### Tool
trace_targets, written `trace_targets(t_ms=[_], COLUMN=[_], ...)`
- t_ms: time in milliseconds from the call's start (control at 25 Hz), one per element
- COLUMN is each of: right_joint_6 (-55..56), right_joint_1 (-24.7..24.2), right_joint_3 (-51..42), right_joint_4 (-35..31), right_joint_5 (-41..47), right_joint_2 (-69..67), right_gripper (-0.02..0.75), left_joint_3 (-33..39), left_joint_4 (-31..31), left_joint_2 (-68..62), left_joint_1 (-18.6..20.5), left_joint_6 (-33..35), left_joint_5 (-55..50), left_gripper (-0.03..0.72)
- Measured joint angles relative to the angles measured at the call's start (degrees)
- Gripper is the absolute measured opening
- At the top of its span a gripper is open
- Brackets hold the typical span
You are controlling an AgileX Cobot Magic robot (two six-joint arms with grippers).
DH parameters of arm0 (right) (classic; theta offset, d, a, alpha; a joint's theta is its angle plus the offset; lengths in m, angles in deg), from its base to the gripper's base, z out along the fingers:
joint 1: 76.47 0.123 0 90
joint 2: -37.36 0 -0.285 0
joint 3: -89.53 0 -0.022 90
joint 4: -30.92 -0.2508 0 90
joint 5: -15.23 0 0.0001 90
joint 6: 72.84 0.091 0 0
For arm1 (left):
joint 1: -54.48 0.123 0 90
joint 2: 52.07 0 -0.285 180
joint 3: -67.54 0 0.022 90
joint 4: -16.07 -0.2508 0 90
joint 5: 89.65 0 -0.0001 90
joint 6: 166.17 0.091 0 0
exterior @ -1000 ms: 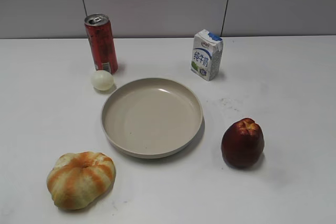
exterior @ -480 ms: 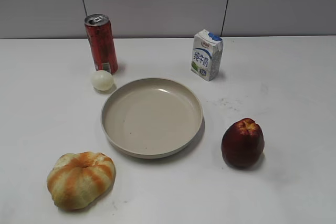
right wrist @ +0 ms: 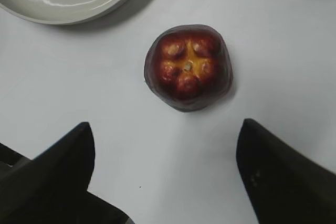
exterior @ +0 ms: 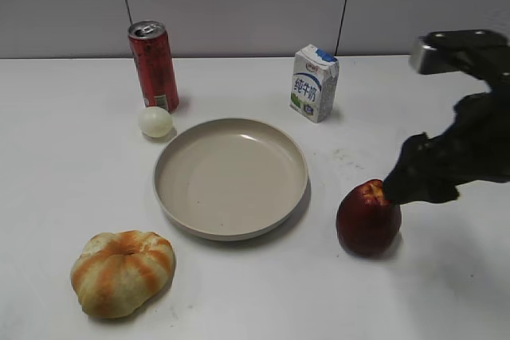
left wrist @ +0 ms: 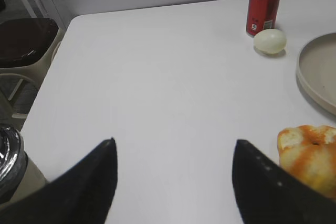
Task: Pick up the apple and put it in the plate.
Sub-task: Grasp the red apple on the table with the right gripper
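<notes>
The dark red apple stands on the white table to the right of the beige plate. In the right wrist view the apple shows its yellow dimpled top, with the plate's rim at upper left. My right gripper is open and hovers just above and to the right of the apple; its fingertips are spread wide, with the apple just beyond them. My left gripper is open and empty over bare table at the left. It is out of the exterior view.
A red can and a small pale ball stand behind the plate at left. A milk carton stands behind it at right. The orange-striped bun lies front left. A chair and the table's left edge show in the left wrist view.
My right arm has come into the exterior view from the right and now hangs over the apple. Nothing on the table has moved.
</notes>
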Motion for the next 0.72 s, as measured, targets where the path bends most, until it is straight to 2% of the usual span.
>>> trace_targets(t_ms=[80, 240, 720], right_joint_6=[3.08, 5.61, 6.16], right_joint_1=[2.05, 2.68, 2.69], right_joint_3=[2.73, 6.77, 10.51], right_joint_4=[2.8, 5.98, 6.16], right_joint_5=[0.0, -0.13, -2.95], right_joint_2=[-5.03, -12.97, -25.16], right_gripper=[0.666, 0.665, 0.61], left_joint_3=[0.0, 0.0, 0.0], left_joint_4=[0.0, 0.0, 0.0], left_joint_2=[0.0, 0.0, 0.0], left_joint_1=[0.0, 0.0, 0.0], left_joint_6=[0.0, 0.0, 0.0], left_joint_5=[0.0, 0.0, 0.0], left_gripper=[0.522, 0.522, 0.522])
